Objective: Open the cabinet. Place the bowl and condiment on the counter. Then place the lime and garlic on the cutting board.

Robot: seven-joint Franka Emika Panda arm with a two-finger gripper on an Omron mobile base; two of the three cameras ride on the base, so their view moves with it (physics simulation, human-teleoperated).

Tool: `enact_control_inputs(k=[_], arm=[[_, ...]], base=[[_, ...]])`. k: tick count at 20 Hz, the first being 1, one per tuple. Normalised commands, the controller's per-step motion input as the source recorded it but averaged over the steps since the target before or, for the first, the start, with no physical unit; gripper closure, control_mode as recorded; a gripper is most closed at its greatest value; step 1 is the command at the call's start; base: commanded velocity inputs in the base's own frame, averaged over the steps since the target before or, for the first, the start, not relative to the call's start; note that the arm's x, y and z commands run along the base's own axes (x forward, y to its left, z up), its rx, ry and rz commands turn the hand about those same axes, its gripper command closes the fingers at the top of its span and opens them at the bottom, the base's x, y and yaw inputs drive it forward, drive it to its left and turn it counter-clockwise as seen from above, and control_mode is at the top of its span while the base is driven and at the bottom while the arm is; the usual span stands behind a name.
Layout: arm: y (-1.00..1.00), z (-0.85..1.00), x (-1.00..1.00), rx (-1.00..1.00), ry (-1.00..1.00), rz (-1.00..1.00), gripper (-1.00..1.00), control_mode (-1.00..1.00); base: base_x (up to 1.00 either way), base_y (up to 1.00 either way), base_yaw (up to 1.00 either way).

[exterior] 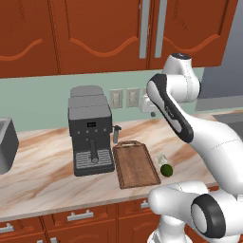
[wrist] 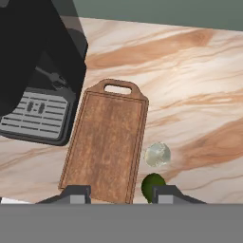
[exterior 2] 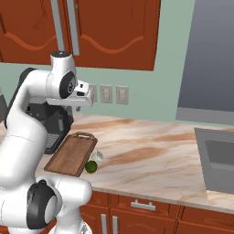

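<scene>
Robot's white arm nearest in both base views, folded up with the hand high over the counter [exterior 2: 151, 137], camera looking down. Gripper [wrist: 118, 192] shows two dark tips at the bottom of the hand view, a gap between them, nothing held; can't tell how wide the claw really stands.

Lime [wrist: 153, 186] sits on the counter just beside the cutting board's [wrist: 107, 144] near corner, by one fingertip. Garlic [wrist: 157, 154] just beyond it, also off the board, close to its long edge. Board bare, handle end pointing to the wall, coffee machine [exterior: 90, 135] next to it. Cabinet [exterior: 95, 33] doors above look shut, silver handles meeting. Bowl and condiment presumably inside.

Handling guess: lime is firm, round, smooth, likely to roll or squirt out; pinch across the middle. Garlic is light, papery, lumpy; grip the bulb's widest part, gentle squeeze. Door: hook the bar handle mid-length.
</scene>
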Motion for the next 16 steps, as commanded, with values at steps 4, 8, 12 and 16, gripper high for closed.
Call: enact_control_inputs(k=[4,8,12,16], arm=[[0.00,0.12,0.00,0.00,-0.01,0.00,-1.00,-1.00],[0.00,0.29,0.00,0.00,-0.08,0.00,-1.00,-1.00],[0.00,0.32,0.00,0.00,-0.13,0.00,-1.00,-1.00],[0.00,0.34,0.00,0.00,-0.13,0.00,-1.00,-1.00]], base=[[0.00,0.00,0.00],[0.00,0.00,0.00],[0.00,0.00,0.00],[0.00,0.00,0.00]])
